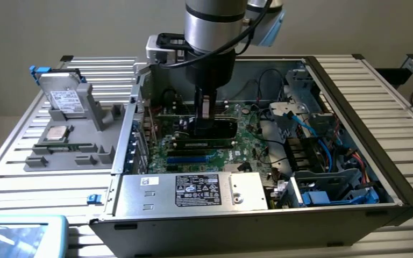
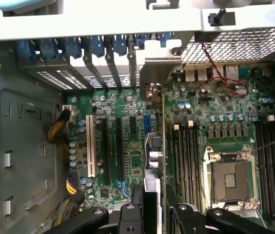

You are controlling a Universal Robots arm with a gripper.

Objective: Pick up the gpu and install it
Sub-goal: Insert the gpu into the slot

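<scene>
Graphics card [image 1: 219,130], black cooler face showing, held on edge inside the open computer case [image 1: 335,80], directly above the green motherboard [image 1: 246,140]. Pincer [image 1: 208,121] closed on the card's upper edge, the arm pointing straight down into the case. In the wrist view the card [image 2: 155,151] appears edge-on between the two black fingers [image 2: 130,214], its silver end bracket toward the rear slot openings and its length parallel to the long expansion slots [image 2: 119,146]; whether its lower edge has entered a slot cannot be told. Processor socket [image 2: 230,180] beside the card. Labelled power supply [image 1: 192,191] at the case's near wall. Hard drive [image 1: 64,99] upright on a grey tray [image 1: 84,158], on the slatted table [image 1: 378,97]
</scene>
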